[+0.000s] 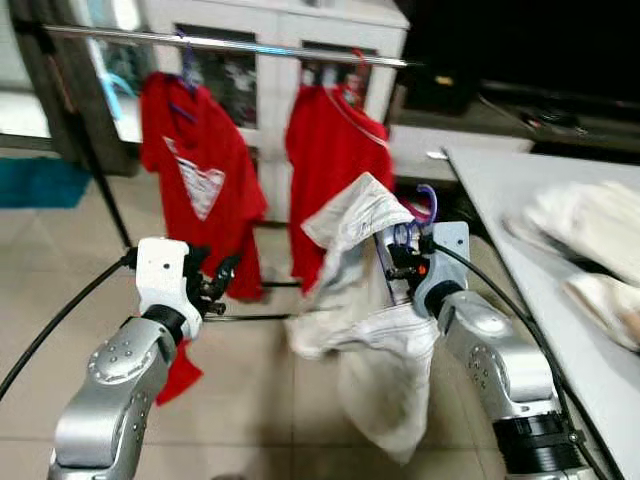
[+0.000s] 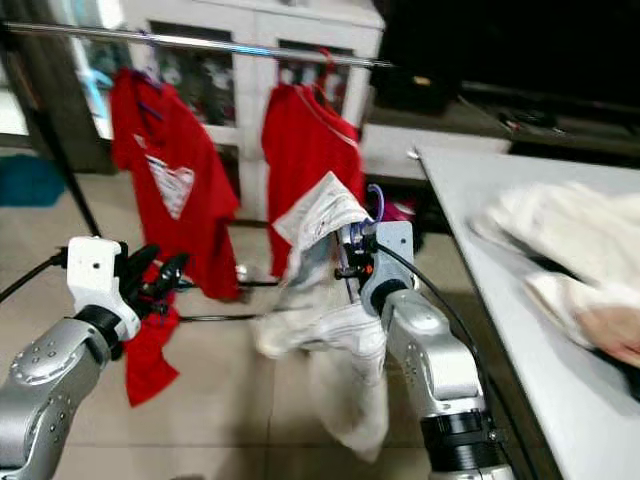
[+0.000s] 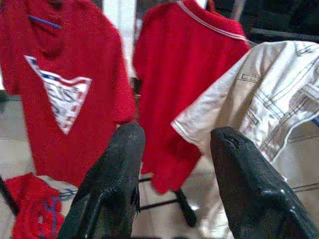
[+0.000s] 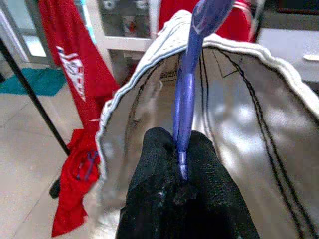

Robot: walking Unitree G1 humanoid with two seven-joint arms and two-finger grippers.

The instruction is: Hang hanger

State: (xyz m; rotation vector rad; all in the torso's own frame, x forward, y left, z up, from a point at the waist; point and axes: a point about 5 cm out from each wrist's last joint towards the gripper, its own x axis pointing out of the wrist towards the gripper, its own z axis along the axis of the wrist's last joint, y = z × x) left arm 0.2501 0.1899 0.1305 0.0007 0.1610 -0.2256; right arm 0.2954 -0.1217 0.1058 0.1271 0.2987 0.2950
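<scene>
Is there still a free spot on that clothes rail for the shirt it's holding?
Yes. The rail is bare between the two red shirts, the printed one and the plain one, and on past the plain one. The right gripper is shut on the purple hanger carrying the white shirt. Below, a red garment clutters the floor.

Right hand raised, fingers clamped; left hand raised, spread.
</scene>
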